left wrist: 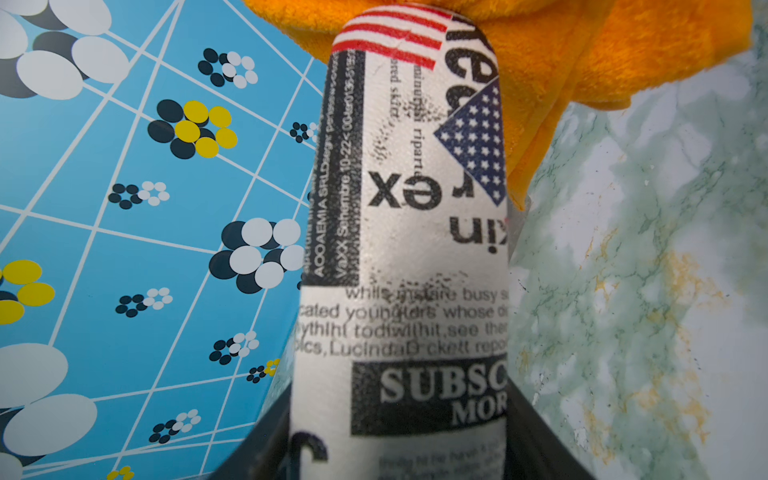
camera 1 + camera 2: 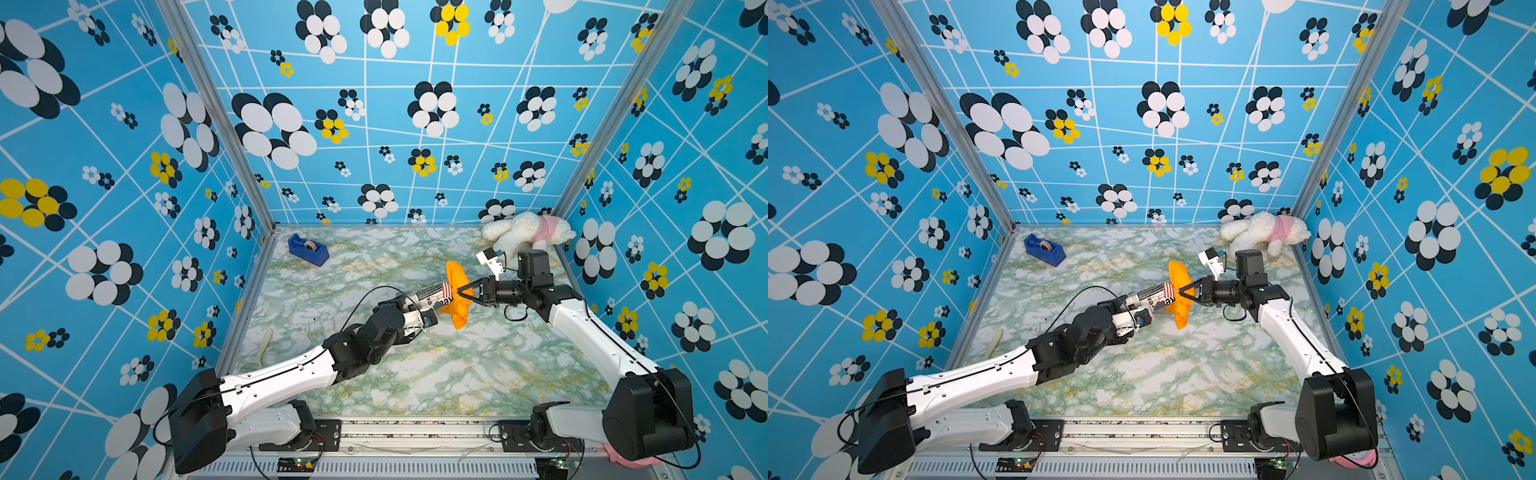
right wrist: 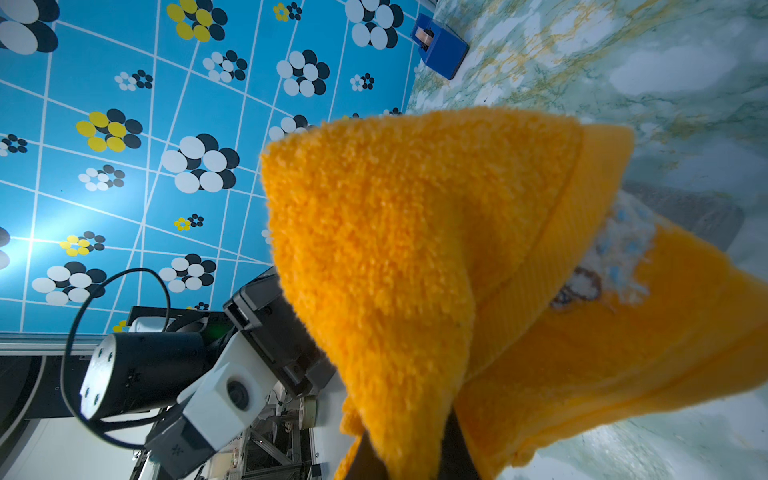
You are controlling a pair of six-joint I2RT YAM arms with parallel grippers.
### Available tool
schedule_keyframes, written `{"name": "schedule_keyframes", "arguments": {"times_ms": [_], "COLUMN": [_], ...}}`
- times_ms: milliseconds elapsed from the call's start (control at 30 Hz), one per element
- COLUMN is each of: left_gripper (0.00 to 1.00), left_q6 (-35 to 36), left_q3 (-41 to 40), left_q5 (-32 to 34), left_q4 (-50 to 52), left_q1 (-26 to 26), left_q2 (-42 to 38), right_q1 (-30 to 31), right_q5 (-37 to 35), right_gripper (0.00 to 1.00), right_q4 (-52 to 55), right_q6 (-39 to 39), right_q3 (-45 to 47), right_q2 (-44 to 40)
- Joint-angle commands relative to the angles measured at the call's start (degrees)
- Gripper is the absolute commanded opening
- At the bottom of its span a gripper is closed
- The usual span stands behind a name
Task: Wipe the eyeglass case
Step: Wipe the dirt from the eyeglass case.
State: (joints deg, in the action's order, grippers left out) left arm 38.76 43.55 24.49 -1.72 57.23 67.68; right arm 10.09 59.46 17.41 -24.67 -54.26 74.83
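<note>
The eyeglass case bears newsprint reading "SUBSC", "MOR", "Lucinda", and "busy".

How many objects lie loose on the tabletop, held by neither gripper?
3: a blue tape dispenser near the far left corner, a white plush toy in the far right corner, and a pale elongated item by the left edge. Others could be hidden from view.

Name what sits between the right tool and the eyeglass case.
The orange cloth, pinched in the right tool, bunches against the tip of the eyeglass case. Both top views show it.
</note>
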Motion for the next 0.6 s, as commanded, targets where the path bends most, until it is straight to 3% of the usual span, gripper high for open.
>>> {"name": "schedule_keyframes", "arguments": {"times_ms": [0, 300, 567], "left_gripper": [0.19, 0.18, 0.18], "left_q6": [-0.22, 0.44, -1.37], "left_q3": [3.56, 4.77, 3.43], "left_q5": [-2.69, -3.92, -2.42], "left_q4": [-1.81, -1.53, 1.56], "left_q1": [-0.96, -1.50, 1.12], "left_q2": [0.55, 0.71, -1.27], "right_q1": [1.69, 2.17, -0.66], "right_q5": [3.57, -0.07, -1.36], "right_gripper": [0.00, 0.00, 0.00], "right_q4": [3.34, -0.24, -0.09], "right_q6": [2.26, -0.36, 2.07], "right_q3": [0.38, 7.61, -4.97], "right_q2": [-3.42, -8.54, -0.45]}}
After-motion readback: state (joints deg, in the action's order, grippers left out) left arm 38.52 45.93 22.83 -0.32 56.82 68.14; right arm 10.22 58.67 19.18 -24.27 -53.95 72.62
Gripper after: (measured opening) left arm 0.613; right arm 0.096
